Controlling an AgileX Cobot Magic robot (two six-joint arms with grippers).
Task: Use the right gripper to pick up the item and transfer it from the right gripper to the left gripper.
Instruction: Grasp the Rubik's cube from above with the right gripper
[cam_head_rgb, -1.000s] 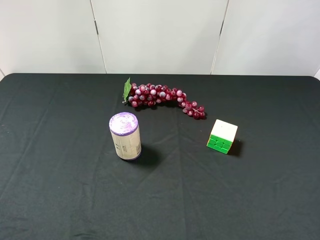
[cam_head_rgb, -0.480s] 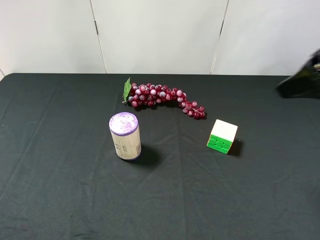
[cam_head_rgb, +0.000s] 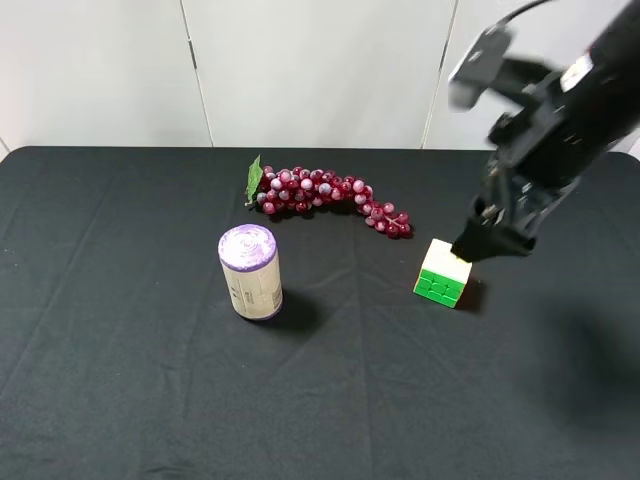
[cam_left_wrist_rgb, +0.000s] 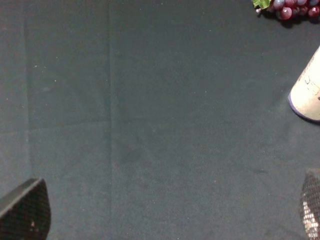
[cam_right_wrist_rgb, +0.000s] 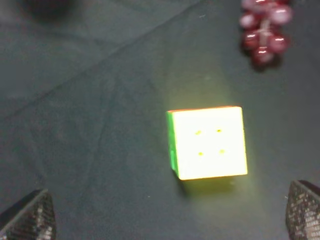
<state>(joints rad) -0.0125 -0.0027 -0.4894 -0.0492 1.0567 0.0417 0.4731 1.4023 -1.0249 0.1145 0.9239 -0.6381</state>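
Note:
The item, a small puzzle cube (cam_head_rgb: 445, 272) with a white top and green side, sits on the black table right of centre. My right gripper (cam_head_rgb: 492, 238) hangs just above and to the right of it, not touching. In the right wrist view the cube (cam_right_wrist_rgb: 209, 142) lies below the gripper (cam_right_wrist_rgb: 165, 215), whose fingertips (cam_right_wrist_rgb: 27, 217) stand wide apart and empty. My left gripper (cam_left_wrist_rgb: 167, 215) is open and empty over bare cloth; it does not show in the exterior view.
A purple-lidded can (cam_head_rgb: 250, 272) stands left of centre and also shows in the left wrist view (cam_left_wrist_rgb: 307, 92). A bunch of red grapes (cam_head_rgb: 325, 195) lies behind the cube, toward the back. The black table (cam_head_rgb: 120, 380) ends at a white wall.
My right arm has swung in from the right edge and come down to just above the cube. The cube, can and grapes have not moved.

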